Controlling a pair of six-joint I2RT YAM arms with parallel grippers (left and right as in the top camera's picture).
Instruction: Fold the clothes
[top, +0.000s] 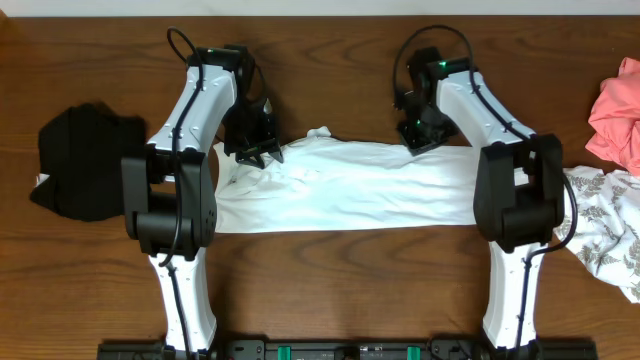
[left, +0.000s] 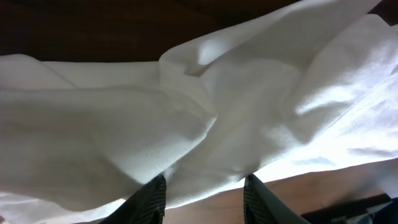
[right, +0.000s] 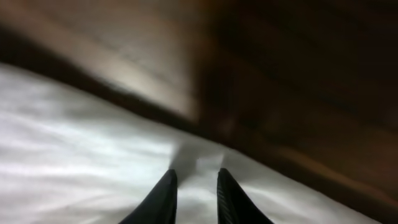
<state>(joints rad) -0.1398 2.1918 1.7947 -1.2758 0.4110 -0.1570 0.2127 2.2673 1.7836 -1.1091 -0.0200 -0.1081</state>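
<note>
Overhead, T-shirt: the white soft-cloth T-shirt (top: 350, 190) lies on the dark brown wooden bench (top: 330, 290) as a long band running left to right between the two arms. Its near edge is straight and its far edge is puckered toward the left end.
Overhead, left hand: the left hand (top: 255, 150) sits on the puckered cloth at the band's far-left corner.
Overhead, right hand: the right hand (top: 418, 140) sits on the far edge well in from the band's right end.
Overhead, reason for placement: with the hands apart along the far side, the far edge can probably be carried toward the near edge level, without skewing.
Overhead, other clothes: a black cloth garment (top: 85, 165) lies at the left. A pink cloth garment (top: 620, 110) and a white cloth garment with a grey leaf pattern (top: 605, 230) lie at the right. All three are off the band, which leaves one garment in the working area.
Left wrist, left hand: the left hand (left: 205, 183) has its fingers partly apart with a thick bunch of T-shirt (left: 124, 124) at the tips. Whether the cloth is clamped cannot be told.
Left wrist, cloth: the folds stand up off the bench (left: 323, 190).
Right wrist, right hand: the right hand (right: 196, 177) has its fingers narrow, and a small peak of T-shirt (right: 81, 143) rises at the tips near the cloth's edge. The view is blurred, so a grip cannot be confirmed.
</note>
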